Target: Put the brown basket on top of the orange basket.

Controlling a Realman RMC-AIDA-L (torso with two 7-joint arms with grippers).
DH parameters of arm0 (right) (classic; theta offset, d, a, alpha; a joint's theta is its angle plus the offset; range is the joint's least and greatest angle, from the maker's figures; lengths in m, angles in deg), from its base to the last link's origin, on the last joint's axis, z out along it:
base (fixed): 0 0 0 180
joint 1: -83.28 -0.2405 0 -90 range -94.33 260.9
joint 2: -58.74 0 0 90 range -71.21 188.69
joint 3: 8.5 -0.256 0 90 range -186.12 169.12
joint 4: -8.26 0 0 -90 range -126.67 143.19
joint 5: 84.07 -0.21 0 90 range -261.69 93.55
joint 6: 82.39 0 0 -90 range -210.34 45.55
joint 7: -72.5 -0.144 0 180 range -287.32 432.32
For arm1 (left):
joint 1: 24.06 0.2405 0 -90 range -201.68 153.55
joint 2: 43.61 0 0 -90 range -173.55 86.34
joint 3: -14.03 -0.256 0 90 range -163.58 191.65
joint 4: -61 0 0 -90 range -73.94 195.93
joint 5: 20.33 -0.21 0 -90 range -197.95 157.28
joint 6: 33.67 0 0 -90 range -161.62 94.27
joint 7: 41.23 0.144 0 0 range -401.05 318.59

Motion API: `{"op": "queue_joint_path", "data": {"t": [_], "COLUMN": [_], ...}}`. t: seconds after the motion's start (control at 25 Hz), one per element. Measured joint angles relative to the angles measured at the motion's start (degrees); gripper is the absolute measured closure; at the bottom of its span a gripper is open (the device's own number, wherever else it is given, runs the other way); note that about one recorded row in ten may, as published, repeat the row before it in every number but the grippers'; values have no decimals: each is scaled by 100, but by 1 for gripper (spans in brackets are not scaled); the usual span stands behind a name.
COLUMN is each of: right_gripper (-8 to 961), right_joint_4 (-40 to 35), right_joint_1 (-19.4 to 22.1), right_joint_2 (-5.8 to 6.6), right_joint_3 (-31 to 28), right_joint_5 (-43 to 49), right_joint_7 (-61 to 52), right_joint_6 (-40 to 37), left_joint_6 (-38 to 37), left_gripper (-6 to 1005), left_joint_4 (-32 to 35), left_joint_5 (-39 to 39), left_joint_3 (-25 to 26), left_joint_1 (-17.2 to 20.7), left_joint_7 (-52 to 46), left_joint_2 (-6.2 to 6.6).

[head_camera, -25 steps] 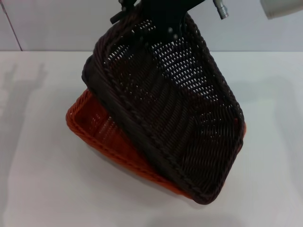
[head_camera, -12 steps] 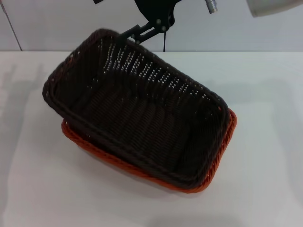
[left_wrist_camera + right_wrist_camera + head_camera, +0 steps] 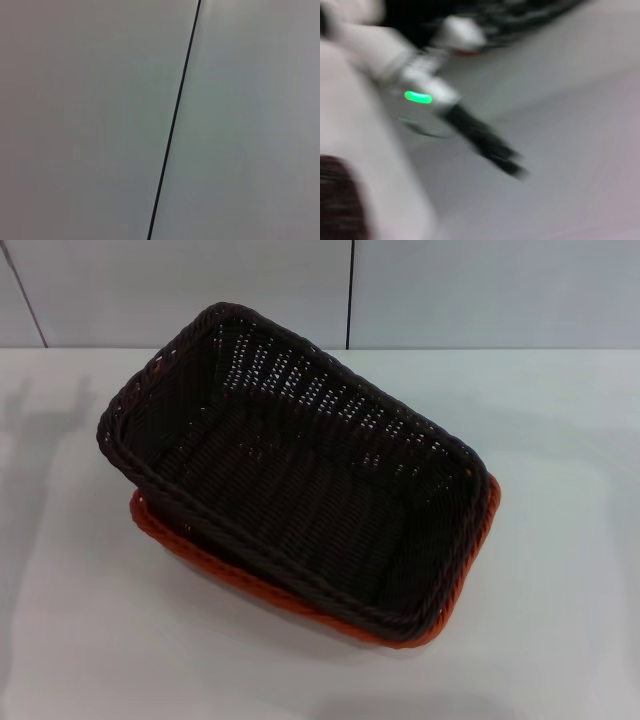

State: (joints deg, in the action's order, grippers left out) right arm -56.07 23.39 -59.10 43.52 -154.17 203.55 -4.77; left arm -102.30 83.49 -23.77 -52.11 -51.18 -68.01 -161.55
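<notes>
The brown basket [image 3: 300, 465] sits nested, slightly skewed, on the orange basket [image 3: 470, 560]; placing looks done, only squaring remains. The left end effector is open, the right part open.

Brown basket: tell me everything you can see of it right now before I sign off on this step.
The brown basket is a dark, near-black rectangular woven tray with a braided rim and open-weave sloped sides, and it is empty. It sits upright, nested in the orange basket, turned slightly askew: its left corner overhangs, and the orange rim shows along the near side and right end. Both stand on the white table. No gripper shows in the head view, and nothing else touches it.
</notes>
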Motion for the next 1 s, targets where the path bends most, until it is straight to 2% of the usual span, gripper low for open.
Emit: {"op": "queue_joint_path", "data": {"t": [0.08,0.12,0.16,0.28,0.32,0.36,0.44,0.48,0.52,0.56,0.72,1.0], "right_gripper": [289,289,289,289,289,289,289,289,289,289,289,289], "right_joint_4": [-4,4,4,218,614,614,1154,1471,2200,2200,3749,4510], "right_joint_1": [155,551,551,1159,1549,1549,1855,1977,2113,2113,2185,2250], "right_joint_2": [-12,-39,-39,-97,-123,-123,-129,-128,-125,-125,-99,-119], "right_joint_3": [-83,-243,-243,-490,-571,-571,-585,-589,-591,-591,-811,-1275], "right_joint_5": [-304,-1129,-1129,-2553,-3637,-3637,-4660,-5154,-6076,-6076,-7503,-7795], "right_joint_7": [90,207,207,499,915,915,1408,1671,2256,2256,3221,3336], "right_joint_6": [-192,-563,-563,-975,-1143,-1143,-1189,-1182,-1151,-1151,-1083,-841], "left_joint_6": [-106,-164,-243,-408,-479,-524,-675,-729,-897,-897,-1357,-1684], "left_gripper": [155,155,155,155,157,159,159,159,159,159,159,159], "left_joint_4": [-4,-4,-5,-19,-39,-52,-82,-86,-119,-119,-465,-618], "left_joint_5": [2,0,0,1,2,1,1,0,0,0,14,15], "left_joint_3": [27,39,72,182,229,254,350,383,467,467,751,865], "left_joint_1": [37,64,102,199,238,261,354,401,528,528,706,898], "left_joint_7": [25,29,30,31,32,32,33,33,31,31,-13,2], "left_joint_2": [0,0,0,0,0,0,-2,-5,-13,-13,-16,-14]}}
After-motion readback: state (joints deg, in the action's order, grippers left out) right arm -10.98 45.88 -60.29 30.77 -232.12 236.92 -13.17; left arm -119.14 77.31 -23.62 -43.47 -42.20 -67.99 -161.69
